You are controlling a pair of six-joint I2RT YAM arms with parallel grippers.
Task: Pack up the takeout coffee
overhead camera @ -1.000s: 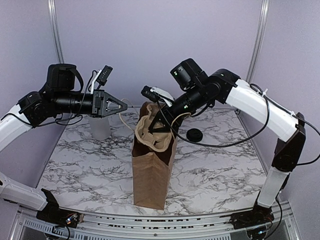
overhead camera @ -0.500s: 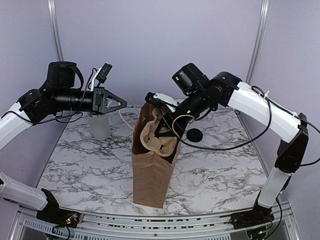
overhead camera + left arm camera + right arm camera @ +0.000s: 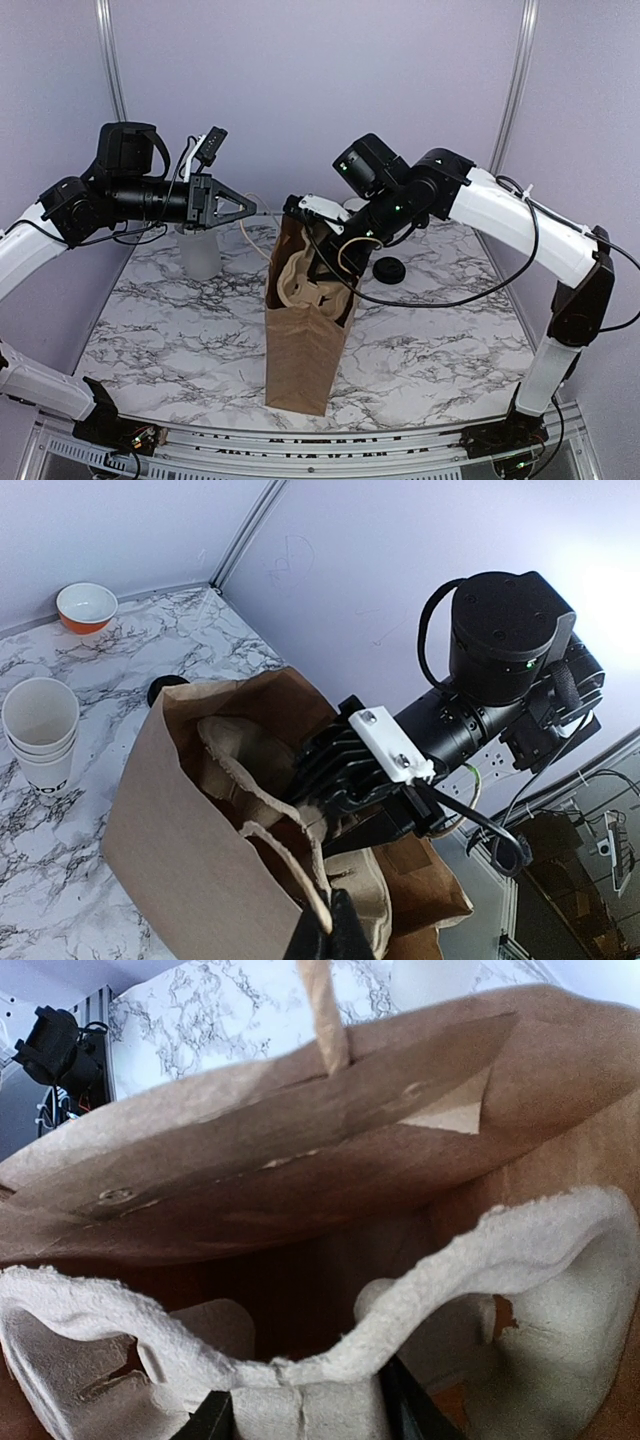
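Observation:
A brown paper bag stands open mid-table. My right gripper reaches into its mouth, shut on a pale pulp cup carrier that sits inside the bag; one finger shows on each side of the carrier's middle ridge. My left gripper is shut on the bag's paper handle and holds it up and to the left. A stack of white paper cups with dark lettering stands on the table beyond the bag, and shows behind the left gripper in the top view. A black lid lies right of the bag.
A small orange-and-white bowl sits near the back wall corner. The black lid also shows in the left wrist view behind the bag. The right arm arches over the right half of the marble table.
My right gripper has pushed the carrier lower into the bag. The left gripper has kept hold of the handle, almost still.

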